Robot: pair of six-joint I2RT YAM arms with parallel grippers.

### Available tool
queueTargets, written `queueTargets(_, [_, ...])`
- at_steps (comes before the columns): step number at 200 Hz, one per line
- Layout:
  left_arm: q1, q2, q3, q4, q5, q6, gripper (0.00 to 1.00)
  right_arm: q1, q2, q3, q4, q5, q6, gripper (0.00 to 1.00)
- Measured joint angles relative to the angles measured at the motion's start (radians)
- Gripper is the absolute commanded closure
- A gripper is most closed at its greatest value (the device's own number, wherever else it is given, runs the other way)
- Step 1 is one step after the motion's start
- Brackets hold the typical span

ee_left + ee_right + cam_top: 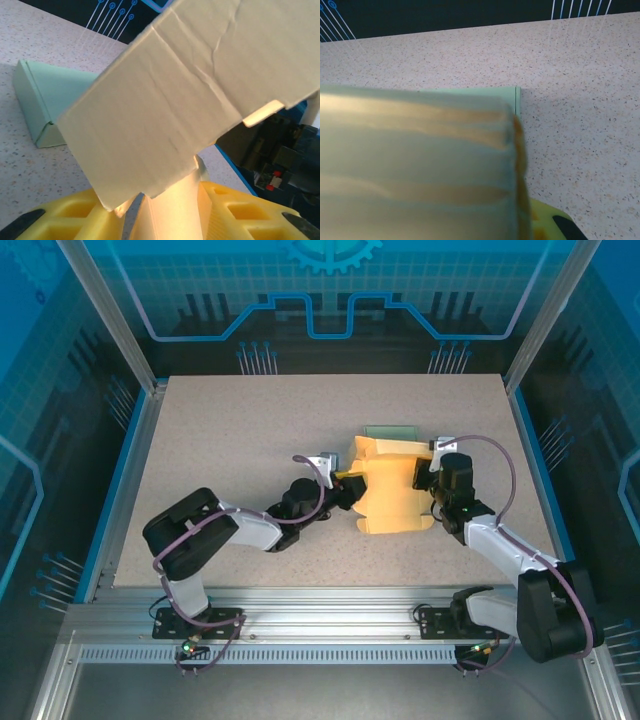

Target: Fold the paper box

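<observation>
Two grippers flank the paper box [392,498] above the table [250,420]: left gripper [347,487] at its left edge, jaws either side of a raised flap, pinch unclear; right gripper [428,485] at its right edge, jaws hidden by paper, cannot tell. Green box [390,431] just behind the paper box

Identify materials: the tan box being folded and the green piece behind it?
Tan box: thin cardboard or card stock, matte; creases, wrinkles, light glowing through a flap. Green piece: probably matte folded card too, crisp seam edges.
</observation>
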Motion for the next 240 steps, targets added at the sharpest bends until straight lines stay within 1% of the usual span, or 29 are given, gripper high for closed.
queueTargets(15, [-0.007,0.000,-0.003,0.034,0.000,0.000,0.62,-0.001,0.000,0.000,0.011,-0.003,0.005,1.00])
queueTargets(29, [-0.010,0.000,-0.019,0.081,0.000,0.000,0.61,-0.002,-0.001,0.000,0.020,-0.004,0.010,1.00])
queueTargets(42, [-0.011,0.000,-0.045,0.119,-0.001,0.000,0.52,-0.002,-0.001,0.000,0.022,-0.005,0.010,1.00])
queueTargets(60, [-0.021,0.000,-0.068,0.148,-0.009,0.026,0.34,-0.002,-0.001,0.000,0.019,-0.004,0.009,1.00])
queueTargets(79, [-0.044,0.000,-0.069,0.174,-0.023,0.065,0.29,-0.002,-0.001,0.000,0.020,-0.004,0.009,1.00])
queueTargets(90, [-0.059,0.000,-0.069,0.181,-0.027,0.101,0.24,-0.002,-0.001,0.000,0.021,-0.004,0.009,1.00])
queueTargets(120, [-0.066,0.002,-0.061,0.184,-0.053,0.178,0.20,-0.002,-0.002,0.000,0.021,-0.005,0.009,1.00])
queueTargets(155, [-0.066,0.015,0.023,0.198,-0.064,0.246,0.16,-0.001,-0.002,0.000,0.002,0.003,-0.013,1.00])
queueTargets(194, [-0.064,0.015,0.093,0.187,-0.065,0.272,0.15,-0.001,-0.002,0.000,0.001,0.005,-0.018,1.00])
queueTargets(227, [-0.060,0.008,0.074,0.182,-0.084,0.265,0.17,-0.001,-0.002,0.000,-0.003,0.008,-0.018,1.00])
queueTargets(240, [-0.058,-0.022,0.043,0.140,-0.101,0.253,0.14,-0.001,-0.002,0.000,-0.006,0.012,-0.018,1.00])
